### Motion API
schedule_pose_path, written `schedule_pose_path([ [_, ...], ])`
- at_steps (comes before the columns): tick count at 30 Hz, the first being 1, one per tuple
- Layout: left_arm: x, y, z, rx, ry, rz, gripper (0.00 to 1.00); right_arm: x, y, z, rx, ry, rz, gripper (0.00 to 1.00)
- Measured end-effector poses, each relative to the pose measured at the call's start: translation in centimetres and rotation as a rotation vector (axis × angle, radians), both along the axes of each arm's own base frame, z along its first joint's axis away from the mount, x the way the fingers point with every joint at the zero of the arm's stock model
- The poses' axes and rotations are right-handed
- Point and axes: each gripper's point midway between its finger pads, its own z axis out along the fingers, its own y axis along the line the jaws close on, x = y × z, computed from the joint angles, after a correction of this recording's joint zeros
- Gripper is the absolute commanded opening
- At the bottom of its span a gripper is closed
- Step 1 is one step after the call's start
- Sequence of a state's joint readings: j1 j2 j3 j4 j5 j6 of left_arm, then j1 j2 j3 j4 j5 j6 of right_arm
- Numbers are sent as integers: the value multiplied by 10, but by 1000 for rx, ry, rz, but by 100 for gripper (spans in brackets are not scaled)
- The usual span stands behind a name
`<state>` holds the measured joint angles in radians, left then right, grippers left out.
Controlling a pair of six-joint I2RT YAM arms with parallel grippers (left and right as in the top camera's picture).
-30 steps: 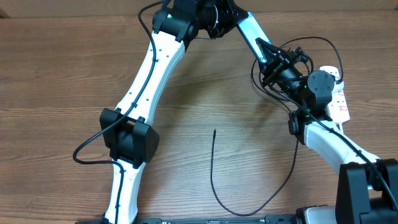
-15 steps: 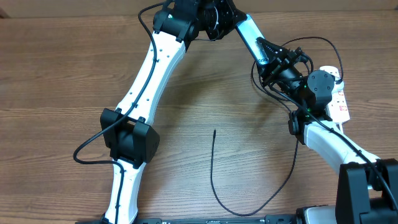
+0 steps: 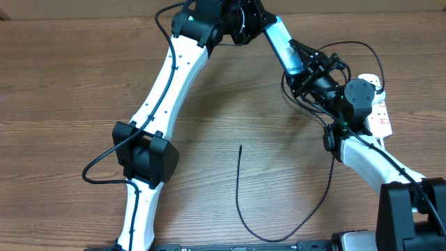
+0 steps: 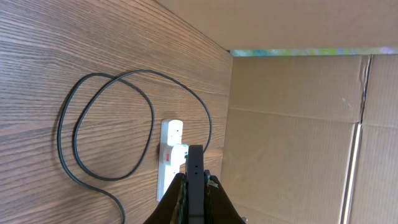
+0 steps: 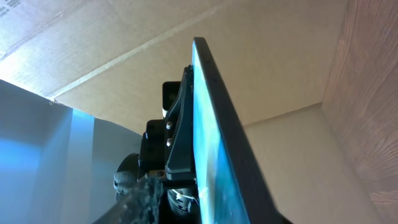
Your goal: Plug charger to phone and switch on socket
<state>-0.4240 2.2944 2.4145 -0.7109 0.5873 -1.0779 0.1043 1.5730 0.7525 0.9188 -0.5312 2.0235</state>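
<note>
Left end effector (image 4: 195, 190) clamped shut on phone (image 5: 208, 158); phone held off table (image 3: 56, 84), screen lit cyan. Right end effector (image 3: 311, 71) close beside phone, partly open. Charger (image 3: 238, 188) lying slack on table. Socket (image 4: 170, 163) on table, right side.

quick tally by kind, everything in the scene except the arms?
Phone: 1
Charger cable: 1
Power strip: 1
Total: 3
</note>
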Motion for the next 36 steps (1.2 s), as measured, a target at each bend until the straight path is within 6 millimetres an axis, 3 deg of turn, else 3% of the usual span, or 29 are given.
schedule_pose_path([
  [11, 5, 10, -2, 9, -15, -4, 4, -1, 1, 1, 0, -3, 5, 78],
  [21, 19, 38, 1, -15, -10, 18, 5, -1, 2, -4, -4, 17, 12, 100],
  [29, 10, 33, 5, -52, -1, -44, 4, -5, 8, -9, -13, 38, 56, 100],
  [36, 7, 43, 13, -89, -28, -118, 6, -8, 11, -10, -37, 24, 78, 100],
])
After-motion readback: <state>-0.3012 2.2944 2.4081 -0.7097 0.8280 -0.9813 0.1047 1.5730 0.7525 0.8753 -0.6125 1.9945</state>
